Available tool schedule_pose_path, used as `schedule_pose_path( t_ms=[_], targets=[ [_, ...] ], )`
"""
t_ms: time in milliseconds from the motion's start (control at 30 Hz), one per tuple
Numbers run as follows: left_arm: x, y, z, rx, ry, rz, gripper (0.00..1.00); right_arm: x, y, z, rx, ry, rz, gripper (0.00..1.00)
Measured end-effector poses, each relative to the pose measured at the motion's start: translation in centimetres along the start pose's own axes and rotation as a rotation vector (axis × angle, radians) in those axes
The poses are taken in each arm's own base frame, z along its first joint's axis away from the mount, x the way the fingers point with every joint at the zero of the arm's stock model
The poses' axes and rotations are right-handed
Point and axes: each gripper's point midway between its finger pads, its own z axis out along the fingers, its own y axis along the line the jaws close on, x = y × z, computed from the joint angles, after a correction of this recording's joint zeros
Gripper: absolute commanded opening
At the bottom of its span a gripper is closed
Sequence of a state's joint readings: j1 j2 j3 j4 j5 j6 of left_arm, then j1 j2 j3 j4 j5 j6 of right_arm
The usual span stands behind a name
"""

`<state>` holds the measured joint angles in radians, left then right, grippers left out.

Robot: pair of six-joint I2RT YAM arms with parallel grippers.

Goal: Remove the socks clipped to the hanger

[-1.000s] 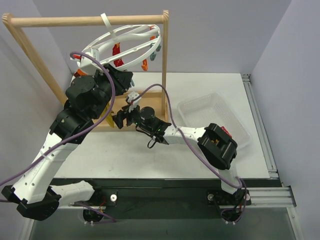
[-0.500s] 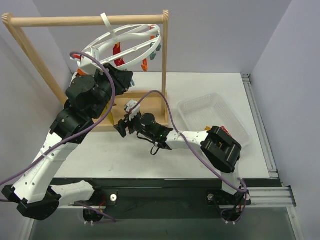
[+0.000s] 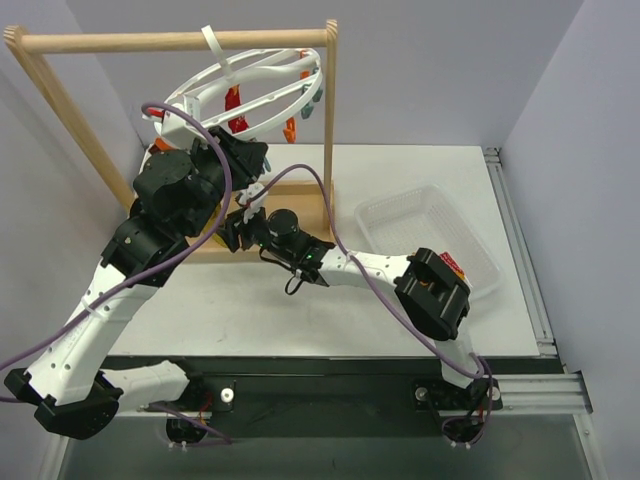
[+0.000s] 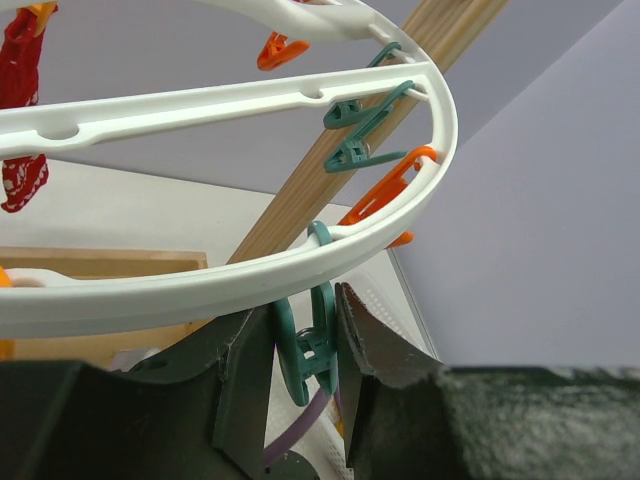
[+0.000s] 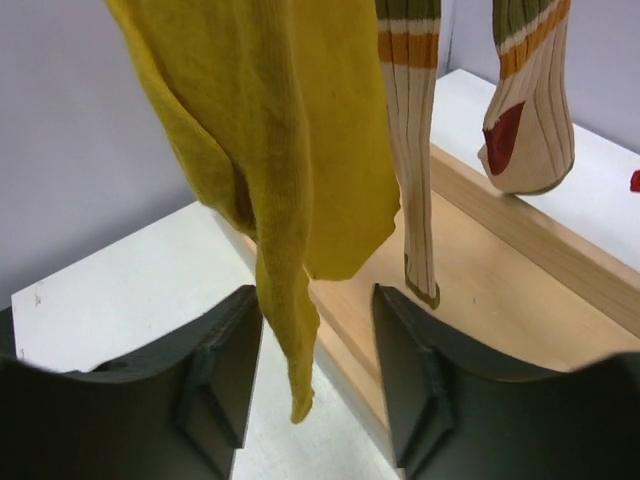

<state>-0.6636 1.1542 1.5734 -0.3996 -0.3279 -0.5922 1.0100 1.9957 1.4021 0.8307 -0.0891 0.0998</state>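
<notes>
Socks by rt pincer [image 5: 312,305]: 1 mustard [image 5: 270,150], 2 striped [image 5: 410,150].

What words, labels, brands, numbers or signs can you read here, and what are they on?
None can be read.
The hanger, the yellow sock, the striped socks and the basket show no print.
The red sock carries a white pattern, too blurred to read as letters.

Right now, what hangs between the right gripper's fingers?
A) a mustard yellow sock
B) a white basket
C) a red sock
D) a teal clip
A: in the right wrist view the mustard yellow sock dangles into the right gripper, whose fingers stand apart.
</notes>
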Motion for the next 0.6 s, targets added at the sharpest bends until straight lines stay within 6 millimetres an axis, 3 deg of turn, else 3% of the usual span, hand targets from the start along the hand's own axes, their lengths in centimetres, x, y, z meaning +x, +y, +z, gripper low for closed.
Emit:
schedule_pose_path(
  t_ms=[233,267,333,400,433,467,567,600],
  targets=[
    [0.1,-0.1,0.0,0.003,0.002,-0.004,0.03,2.4,-0.1,0.3,-0.001,0.063,0.01,0.09],
    [0.1,-0.1,0.0,0.003,0.002,-0.004,0.03,2.5,0.0,0.3,-0.002,0.068,0.018,0.0],
    [0.1,-0.1,0.0,0.003,0.002,-0.004,0.04,2.4,0.2,0.3,-0.008,0.069,0.026,0.0],
    [0.1,-0.1,0.0,0.003,0.002,-0.004,0.15,2.2,0.4,0.4,-0.015,0.069,0.035,0.0],
    [0.1,-0.1,0.0,0.003,0.002,-0.003,0.33,2.2,0.5,0.4,-0.018,0.069,0.036,0.0],
    [0.0,-0.1,-0.1,0.004,0.001,-0.002,0.45,2.1,0.7,0.4,-0.02,0.069,0.037,0.0],
    [0.1,-0.1,-0.2,0.015,0.003,0.027,0.65,2.4,1.3,0.3,-0.027,0.087,0.044,0.0],
    [0.3,-0.1,-0.4,0.025,0.01,0.043,0.67,2.5,1.5,0.0,-0.028,0.095,0.049,0.0]
  ],
)
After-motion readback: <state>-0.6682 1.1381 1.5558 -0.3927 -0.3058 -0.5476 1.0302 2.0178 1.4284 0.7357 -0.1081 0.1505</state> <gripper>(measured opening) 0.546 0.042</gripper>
